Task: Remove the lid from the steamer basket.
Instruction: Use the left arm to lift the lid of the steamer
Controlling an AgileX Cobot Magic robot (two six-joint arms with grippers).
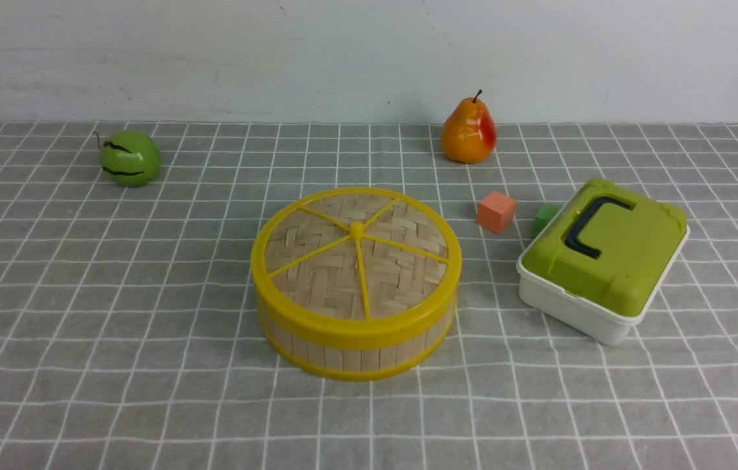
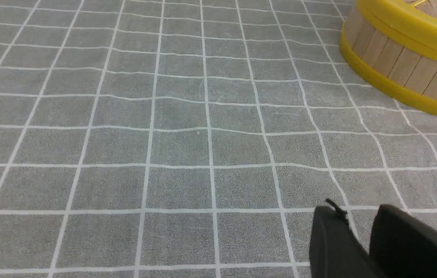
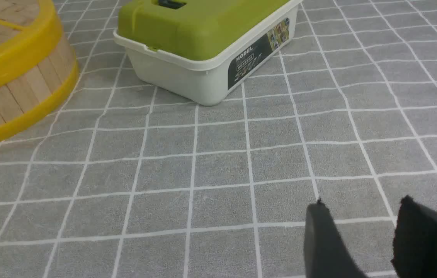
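Evidently at the approach step, nothing grasped. Mid-cloth: steamer basket (image 1: 355, 343), lid (image 1: 316, 261) seated on top. Nearer, well apart: right gripper (image 3: 363, 201) partly open, empty; left gripper (image 2: 358, 208) empty, gap narrow, closure unclear. Next: reach for the centre knob (image 1: 356, 228), lift straight up.

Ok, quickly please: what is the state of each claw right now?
Left claw: empty; only a thin gap shows, so I cannot tell if it is shut.
Right claw: open, holding nothing.
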